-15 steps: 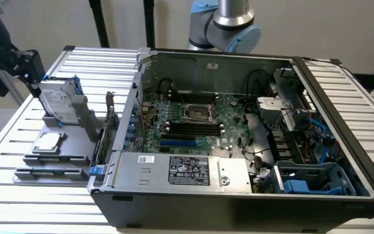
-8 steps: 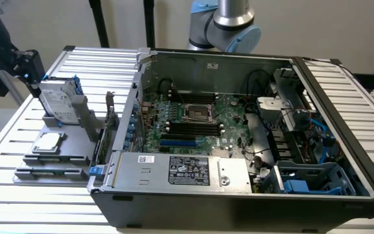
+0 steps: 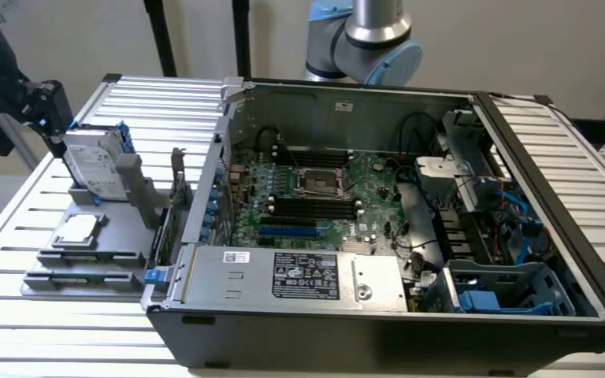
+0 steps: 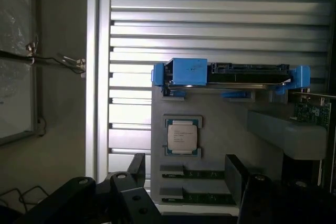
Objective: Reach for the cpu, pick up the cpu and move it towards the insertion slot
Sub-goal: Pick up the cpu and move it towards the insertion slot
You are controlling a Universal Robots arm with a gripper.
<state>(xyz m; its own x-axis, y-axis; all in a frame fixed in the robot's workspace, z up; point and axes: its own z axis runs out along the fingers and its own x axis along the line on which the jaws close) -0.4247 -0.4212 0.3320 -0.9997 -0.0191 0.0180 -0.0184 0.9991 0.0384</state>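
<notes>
Slatted aluminium tabletop (image 3: 29,197) in front of a pale wall, so pretty much a bare bench setup. On the exterior view's left there's a grey tray (image 3: 124,236) with cut-out pockets, and the cpu (image 4: 182,136) lies flat in one of them, metal top up.

Just beside it on one side, a hard drive (image 3: 92,161) in blue brackets stands upright in its own holder. On the other side two memory sticks (image 3: 84,266) lie in their grooves. A chunky grey block (image 4: 283,129) and a green circuit card (image 4: 312,113) sit at the tray's edge nearest the computer.

The gripper (image 4: 185,169) hangs above the tray with its two fingers (image 4: 137,165) spread apart and nothing between them. It isn't touching the chip.

The open computer case (image 3: 387,331) takes up the middle and right of the exterior view. The insertion slot (image 3: 318,183) is on the motherboard (image 3: 376,177) inside, with a shiny frame and a dark middle. It's well apart from the cpu, with the case's side wall (image 3: 202,197) standing between the tray and the board.

Black memory slots (image 3: 308,209) and a blue card slot (image 3: 290,232) run just beside the socket. A silver power supply box (image 3: 297,276) with a label sits along the near side of the case. Cables (image 3: 424,130) and a blue plastic bay (image 3: 497,299) fill the far right end.
</notes>
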